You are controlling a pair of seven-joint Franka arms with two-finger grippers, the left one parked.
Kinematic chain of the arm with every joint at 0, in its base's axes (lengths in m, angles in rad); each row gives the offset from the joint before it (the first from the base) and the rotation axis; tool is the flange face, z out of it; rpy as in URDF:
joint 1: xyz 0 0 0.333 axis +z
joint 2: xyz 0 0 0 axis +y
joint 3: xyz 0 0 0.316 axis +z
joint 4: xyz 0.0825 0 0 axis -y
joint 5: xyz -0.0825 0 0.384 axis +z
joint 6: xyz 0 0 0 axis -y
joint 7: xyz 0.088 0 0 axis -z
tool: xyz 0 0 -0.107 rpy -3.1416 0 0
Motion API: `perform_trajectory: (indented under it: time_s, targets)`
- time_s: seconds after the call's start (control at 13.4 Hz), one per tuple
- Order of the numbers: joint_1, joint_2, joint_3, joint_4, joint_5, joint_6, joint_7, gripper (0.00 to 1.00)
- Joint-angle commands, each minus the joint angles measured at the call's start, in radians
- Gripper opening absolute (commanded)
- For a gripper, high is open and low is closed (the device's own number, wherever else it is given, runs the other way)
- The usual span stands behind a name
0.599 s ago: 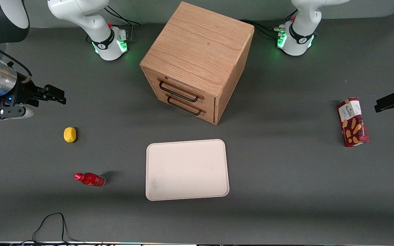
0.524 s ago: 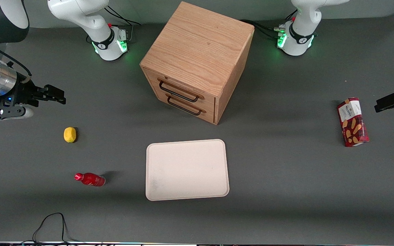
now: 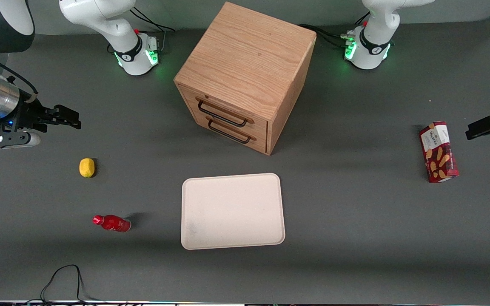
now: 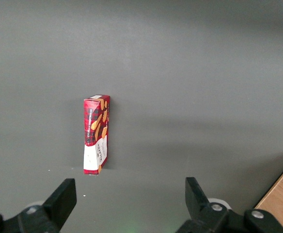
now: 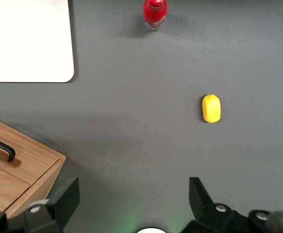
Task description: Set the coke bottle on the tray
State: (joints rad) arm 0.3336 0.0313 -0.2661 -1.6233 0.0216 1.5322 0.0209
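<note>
Coke bottle [image 3: 111, 223]: lies on its side on the worktop [image 3: 355, 212] in the lower left of the front frame, red cap pointing toward the working arm's end, base toward the tray. Nothing touches it.
Tray [image 3: 232, 211]: cream-white, flat on the worktop at lower centre of the front frame, bare inside, a clear gap between its rim and the bottle's base.
Gripper [image 3: 69, 118]: at the left edge of the front frame, raised well away from the bottle, nearer to the front camera than both the bottle and the lemon. In the right wrist view its fingers [image 5: 64, 201] stand spread wide with nothing between them.
Lemon [image 3: 86, 167]: between gripper and bottle in the front frame, well apart from each.
Other items: wooden two-drawer cabinet [image 3: 245, 76] at upper centre; red biscuit box [image 3: 438, 151] toward the parked arm's end.
Step in hand: approach, as I judge it; no grasp has begun.
How to do it well: travel high enough to pass over the lemon, then centre over the bottle's body, not its cap. Turn the wrist so the fingers close across the narrow width, since a glossy round bottle may roll if nudged from one side. Come down squarely, close, lift clear of the tray's rim before moving across.
</note>
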Motion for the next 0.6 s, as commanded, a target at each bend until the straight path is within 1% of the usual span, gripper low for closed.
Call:
perform_trajectory:
  time_s: [0.0,0.15,0.3,0.52]
  targets:
    - [0.004,0.015,-0.015,0.031,0.02,-0.018,-0.022,1.0]
    - [-0.031,0.015,-0.002,0.036,0.02,-0.018,-0.022,1.0]
    - [-0.031,0.034,-0.002,0.074,0.021,-0.038,-0.022,1.0]
    - [-0.028,0.137,-0.002,0.224,0.021,-0.115,-0.022,1.0]
